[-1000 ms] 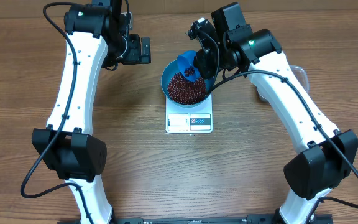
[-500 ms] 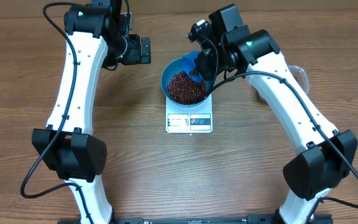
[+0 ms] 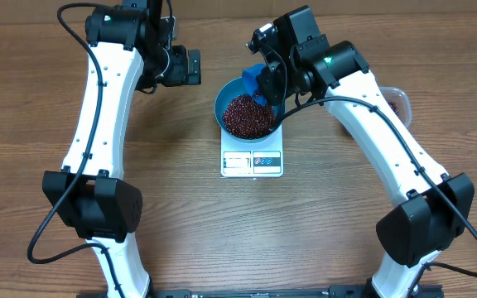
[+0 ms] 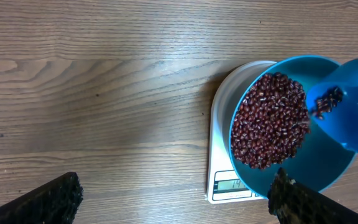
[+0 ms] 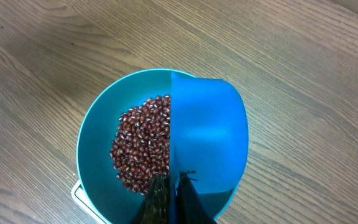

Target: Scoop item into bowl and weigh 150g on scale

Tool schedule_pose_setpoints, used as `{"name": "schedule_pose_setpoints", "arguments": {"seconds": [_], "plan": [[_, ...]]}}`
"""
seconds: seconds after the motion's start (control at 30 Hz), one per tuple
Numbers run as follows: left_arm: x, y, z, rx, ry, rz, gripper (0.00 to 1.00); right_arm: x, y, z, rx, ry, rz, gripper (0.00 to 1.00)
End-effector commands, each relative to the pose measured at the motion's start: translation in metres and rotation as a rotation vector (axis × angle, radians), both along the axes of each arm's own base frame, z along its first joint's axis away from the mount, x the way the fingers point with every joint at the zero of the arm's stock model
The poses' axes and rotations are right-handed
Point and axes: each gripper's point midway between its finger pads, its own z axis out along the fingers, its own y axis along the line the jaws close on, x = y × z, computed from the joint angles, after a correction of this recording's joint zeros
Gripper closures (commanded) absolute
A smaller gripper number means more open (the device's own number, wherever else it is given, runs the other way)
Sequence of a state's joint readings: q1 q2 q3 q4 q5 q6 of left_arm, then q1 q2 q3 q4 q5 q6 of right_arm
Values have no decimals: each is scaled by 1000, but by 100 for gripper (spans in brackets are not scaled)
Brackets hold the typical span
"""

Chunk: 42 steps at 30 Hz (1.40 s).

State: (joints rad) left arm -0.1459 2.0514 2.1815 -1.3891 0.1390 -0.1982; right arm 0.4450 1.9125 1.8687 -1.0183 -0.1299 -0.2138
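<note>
Where the scale [image 3: 252, 162] turned its display edge toward the arms' bases, the white panel showed clear of the bowl [image 3: 219, 109], though its figures were too small and too hidden to read with confidence. The bowl sat on top of the scale and covered most of its platform, and the beans [image 3: 245, 116] lay inside it as a loose heap over the bottom. Just beyond the scale, above the bowl's far right rim, the scoop [image 3: 253, 80] hung tilted with its mouth toward the heap. The left wrist view showed a few beans inside it. The right tool [image 5: 170, 186] was closed tight on the scoop's handle end, its fingers pressed close together. Farther off, up and to the left of the scale, the left tool [image 3: 190, 66] hovered with its fingers spread wide and nothing in them, well apart from the bowl. To the right of the scale, a clear tub [image 3: 396, 98] peeked out from behind the right arm. The step in hand looked like the last trickle of a pour. It would be done well by rolling the scoop slowly and keeping its lip inside the bowl's rim yet off the bowl itself, since any touch would likely falsify the reading. A pause for the display to settle before adding more would also help.
</note>
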Motion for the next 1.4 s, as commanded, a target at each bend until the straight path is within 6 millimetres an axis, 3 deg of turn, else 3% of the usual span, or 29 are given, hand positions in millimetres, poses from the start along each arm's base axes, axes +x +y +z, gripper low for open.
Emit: {"name": "schedule_pose_setpoints", "arguments": {"seconds": [0.0,0.77,0.9,1.0,1.07,1.17,1.27,1.33,1.37], "plan": [[1,0,20,-7,-57,-24,0,1,3,29,37,-61,0,96],[1,0,20,-7,-57,-24,1,-3,6,29,76,-24,-25,94],[1,0,20,-7,-57,-25,1,-22,26,28,98,-2,114,96],[1,0,20,-7,-57,-25,1,-11,12,24,-16,-61,62,96],[1,0,20,-7,-57,-25,0,-13,18,26,14,-56,81,96],[1,0,20,-7,-57,-24,0,-7,10,25,-8,-64,15,96],[1,0,20,-7,-57,-24,1,-13,20,26,23,-52,74,96],[1,0,20,-7,-57,-24,0,-6,9,26,-19,-74,8,96],[1,0,20,-7,-57,-25,1,-9,16,27,13,-61,34,96]]}}
